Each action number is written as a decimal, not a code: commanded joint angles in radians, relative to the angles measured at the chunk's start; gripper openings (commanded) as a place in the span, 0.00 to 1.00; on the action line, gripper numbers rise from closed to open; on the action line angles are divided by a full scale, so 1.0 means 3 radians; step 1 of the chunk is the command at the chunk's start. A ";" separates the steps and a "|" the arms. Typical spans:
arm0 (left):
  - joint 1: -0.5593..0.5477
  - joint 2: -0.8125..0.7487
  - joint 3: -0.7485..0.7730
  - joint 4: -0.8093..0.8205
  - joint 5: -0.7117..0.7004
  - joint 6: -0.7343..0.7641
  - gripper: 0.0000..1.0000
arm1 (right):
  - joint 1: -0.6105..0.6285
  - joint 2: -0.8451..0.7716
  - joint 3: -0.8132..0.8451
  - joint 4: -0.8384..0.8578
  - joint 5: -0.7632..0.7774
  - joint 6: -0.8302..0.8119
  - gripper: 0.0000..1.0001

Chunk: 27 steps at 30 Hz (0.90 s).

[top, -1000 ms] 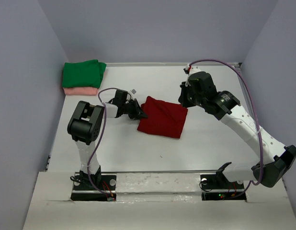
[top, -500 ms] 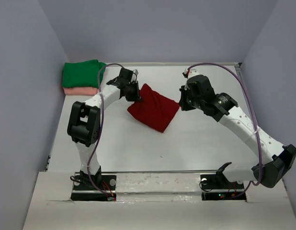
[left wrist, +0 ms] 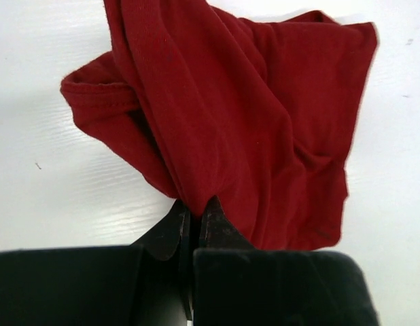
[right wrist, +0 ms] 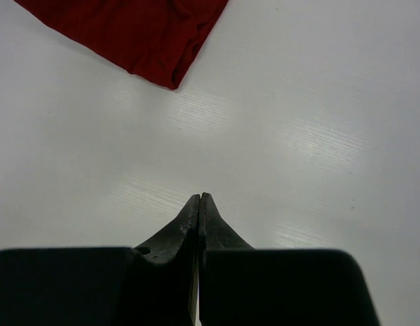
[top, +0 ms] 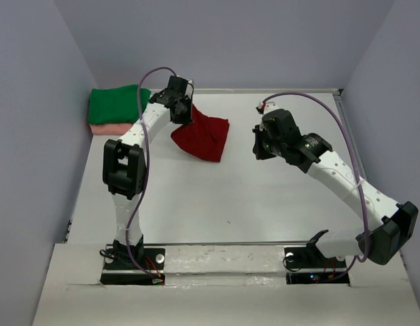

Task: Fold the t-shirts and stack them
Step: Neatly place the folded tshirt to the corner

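Observation:
My left gripper is shut on a corner of the folded red t-shirt, which hangs and trails on the table toward the right. In the left wrist view the gripper pinches the bunched red cloth. A folded green t-shirt lies on a folded pink t-shirt at the far left corner, just left of my left gripper. My right gripper is shut and empty, right of the red shirt; in the right wrist view the gripper hovers over bare table with the red shirt's corner ahead.
The white table is boxed in by grey walls on the left, back and right. A purple cable loops over each arm.
My left gripper has dragged the red t-shirt from mid-table toward the far left, near the green and pink stack. My right gripper has shifted slightly toward the near side.

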 commanded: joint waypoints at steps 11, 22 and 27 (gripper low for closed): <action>0.0383 0.0542 0.1013 -0.0311 -0.0325 0.0483 0.00 | 0.0025 -0.0075 -0.0110 0.0096 -0.0120 -0.0068 0.00; 0.0675 0.0696 0.1432 -0.0132 -0.0433 0.0678 0.00 | 0.0025 0.0022 -0.0115 0.0056 -0.0269 -0.0089 0.00; 0.0767 0.0793 0.1693 -0.0086 -0.0453 0.0729 0.00 | 0.0025 0.0104 -0.0080 0.0030 -0.0314 -0.0094 0.00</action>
